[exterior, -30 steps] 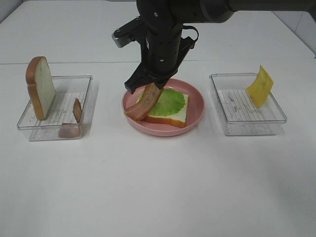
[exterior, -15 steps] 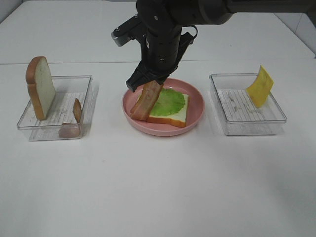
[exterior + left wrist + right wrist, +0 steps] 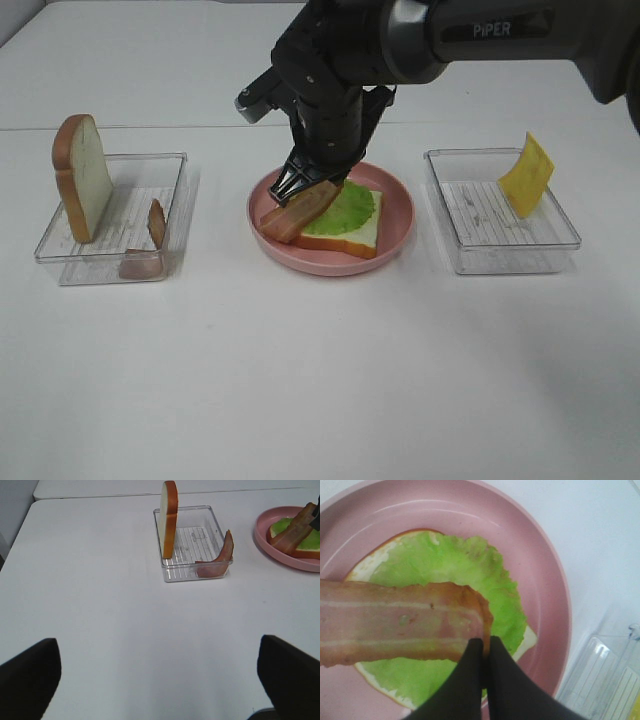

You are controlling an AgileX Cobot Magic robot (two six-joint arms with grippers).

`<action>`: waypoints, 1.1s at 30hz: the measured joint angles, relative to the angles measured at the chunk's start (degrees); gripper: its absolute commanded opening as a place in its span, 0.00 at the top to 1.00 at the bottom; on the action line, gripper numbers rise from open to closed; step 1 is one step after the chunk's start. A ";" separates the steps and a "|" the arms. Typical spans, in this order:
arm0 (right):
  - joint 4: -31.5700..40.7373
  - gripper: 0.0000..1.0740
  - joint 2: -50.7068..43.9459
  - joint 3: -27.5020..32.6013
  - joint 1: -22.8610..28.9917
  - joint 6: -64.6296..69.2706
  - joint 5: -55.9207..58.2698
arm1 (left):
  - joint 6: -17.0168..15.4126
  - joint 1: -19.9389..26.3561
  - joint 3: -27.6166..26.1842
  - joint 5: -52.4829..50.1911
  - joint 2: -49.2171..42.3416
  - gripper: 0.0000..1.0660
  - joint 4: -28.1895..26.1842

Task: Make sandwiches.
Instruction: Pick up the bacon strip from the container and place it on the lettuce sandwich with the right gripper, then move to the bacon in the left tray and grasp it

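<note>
A white bread slice topped with a green lettuce leaf (image 3: 348, 212) lies on the pink plate (image 3: 398, 222). My right gripper (image 3: 318, 186) is just above the leaf, shut on one end of a bacon strip (image 3: 292, 217). The strip slants down over the bread's left edge toward the plate. Close up, the fingertips (image 3: 470, 672) pinch the bacon (image 3: 395, 626) over the lettuce (image 3: 450, 562). My left gripper (image 3: 160, 680) hangs open over bare table, well short of the left tray (image 3: 192, 545), nothing between its fingers.
The left tray (image 3: 172, 170) holds an upright bread slice (image 3: 82, 178) and a bacon strip (image 3: 157, 222). The right tray (image 3: 480, 245) holds a yellow cheese square (image 3: 527, 175) leaning on its right wall. White table surrounds the plate.
My right gripper has come down and shifted slightly right with the bacon. The strip hung steeply before and now lies flatter, low over the bread and plate.
</note>
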 measured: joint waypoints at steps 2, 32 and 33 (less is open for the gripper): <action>-1.38 1.00 0.00 0.00 0.00 1.32 0.00 | 0.00 0.00 0.00 0.00 0.00 0.05 0.00; -11.52 0.07 -4.93 0.00 0.00 10.71 9.11 | 0.00 0.00 0.00 0.00 0.00 0.05 0.00; -10.77 0.07 -6.36 0.00 0.00 10.20 9.91 | 0.00 0.00 0.00 0.00 0.00 0.05 0.00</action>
